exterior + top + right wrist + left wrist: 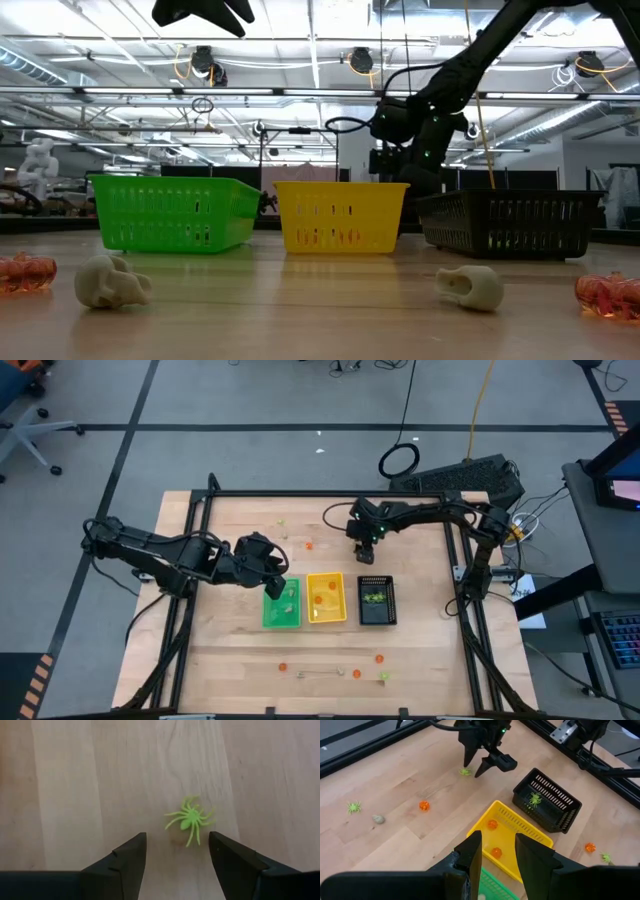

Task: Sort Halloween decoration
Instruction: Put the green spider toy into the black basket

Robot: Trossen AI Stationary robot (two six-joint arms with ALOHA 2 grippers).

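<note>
The right gripper (176,851) is held point-down over the far part of the table (420,650), its fingers (125,857) parted with nothing between them. A yellow-green spider (189,822) lies flat on the wood just ahead of the fingertips, nearer one finger than the other, and is not touched. In the left wrist view the same gripper (481,766) is seen above that spider (465,771), tips close to it but apart from it.

The left gripper (497,851) is poised over the trays, above the far end of the green tray (281,604) and beside the yellow tray (326,598). Its fingers (470,852) stand narrowly apart; nothing is seen between them, though whether something is held cannot be told.

Two orange trinkets (492,824) lie in the yellow tray, and a spider (535,799) is seen in the black tray (377,600). Pale pieces lie in the green tray.

Further trinkets are scattered on the table: a second loose spider (353,807), a pale skull (379,819) and an orange piece (424,805) at the far side; at the near edge, two skulls (110,282) and orange pieces (25,272) are seen in the low view.
</note>
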